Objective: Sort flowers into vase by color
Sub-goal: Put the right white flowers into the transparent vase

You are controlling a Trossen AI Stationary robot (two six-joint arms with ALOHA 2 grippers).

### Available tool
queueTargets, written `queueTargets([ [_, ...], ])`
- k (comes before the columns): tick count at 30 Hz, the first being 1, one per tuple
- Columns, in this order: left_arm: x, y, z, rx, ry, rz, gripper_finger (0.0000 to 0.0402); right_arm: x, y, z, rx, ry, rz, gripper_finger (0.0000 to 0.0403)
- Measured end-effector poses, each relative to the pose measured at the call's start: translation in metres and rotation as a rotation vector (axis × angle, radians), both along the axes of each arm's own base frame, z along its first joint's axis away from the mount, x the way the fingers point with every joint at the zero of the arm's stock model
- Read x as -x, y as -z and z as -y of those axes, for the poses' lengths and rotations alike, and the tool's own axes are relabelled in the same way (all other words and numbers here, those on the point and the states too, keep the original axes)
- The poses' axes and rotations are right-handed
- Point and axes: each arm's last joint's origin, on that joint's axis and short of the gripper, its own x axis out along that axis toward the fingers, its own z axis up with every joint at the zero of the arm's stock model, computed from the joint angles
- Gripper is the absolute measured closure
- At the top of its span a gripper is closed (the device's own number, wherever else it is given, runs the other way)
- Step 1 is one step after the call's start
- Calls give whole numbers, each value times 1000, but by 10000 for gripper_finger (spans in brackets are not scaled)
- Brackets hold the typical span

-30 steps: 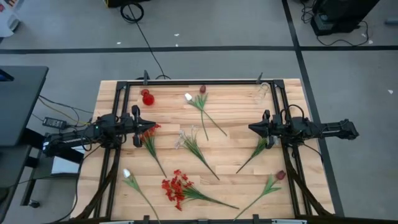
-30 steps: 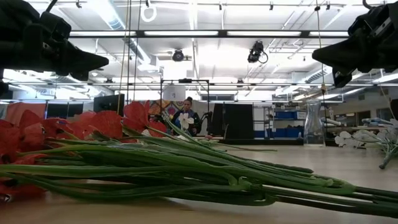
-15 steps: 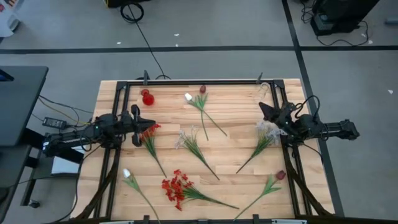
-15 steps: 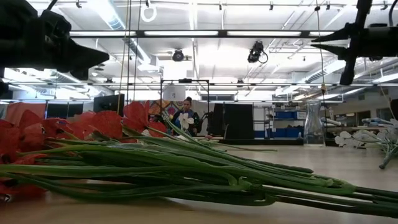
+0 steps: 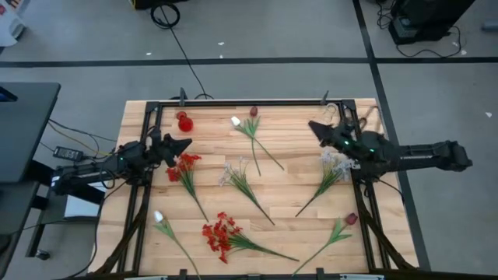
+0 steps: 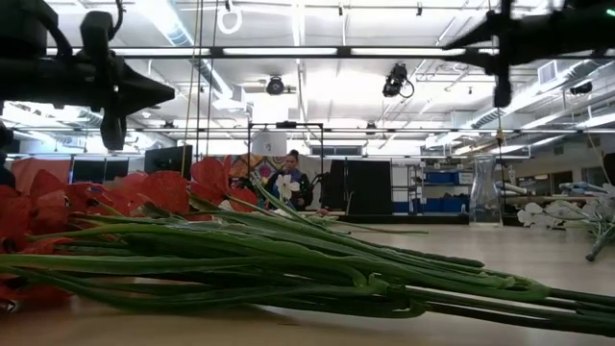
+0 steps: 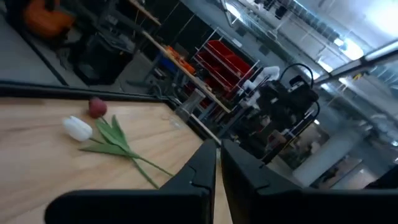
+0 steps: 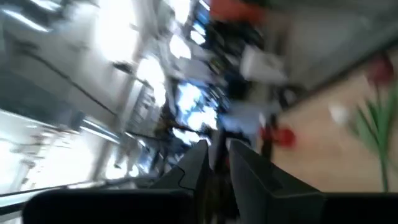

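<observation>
High view: left claw (image 5: 185, 143), fingers together, hovers beside the red vase (image 5: 184, 122); right claw (image 5: 313, 125), fingers narrowly apart, empty; flowers (image 5: 226, 235) await sorting on the desk (image 5: 296, 152).

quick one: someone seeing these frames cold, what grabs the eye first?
Probably the bright red flower cluster near the table's front edge; in the low view its red petals and long green stems fill the foreground. Next, the small red vase at the back left, with the left gripper just in front of it. The right gripper is at the back right, by a pale sprig.
</observation>
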Motion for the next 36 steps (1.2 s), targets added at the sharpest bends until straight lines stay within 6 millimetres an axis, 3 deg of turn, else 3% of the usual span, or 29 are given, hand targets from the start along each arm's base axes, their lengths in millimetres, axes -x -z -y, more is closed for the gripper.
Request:
queueTargets([
  [3, -3, -10, -1, 48, 5, 4, 370, -25, -2, 1, -179, -145, -121, 307],
  [9, -16, -22, -3, 126, 8, -9, 370, -59, 14, -7, -468, -460, -472, 285],
  [12, -21, -27, -4, 169, 18, 67, 370, -61, 29, -17, -606, -568, -665, 283],
  [18, -23, -33, -3, 164, 58, 122, 370, -42, 44, -49, -814, -680, -944, 283],
  [23, -25, -31, -1, 144, 133, 84, 370, -20, 43, -66, -982, -554, -1053, 283],
  [29, -30, -17, -1, 173, 179, -58, 358, 4, 52, -65, -1100, -220, -1245, 281],
  [36, -37, -8, -2, 150, 191, -157, 290, -4, 73, -59, -1103, -113, -1158, 238],
])
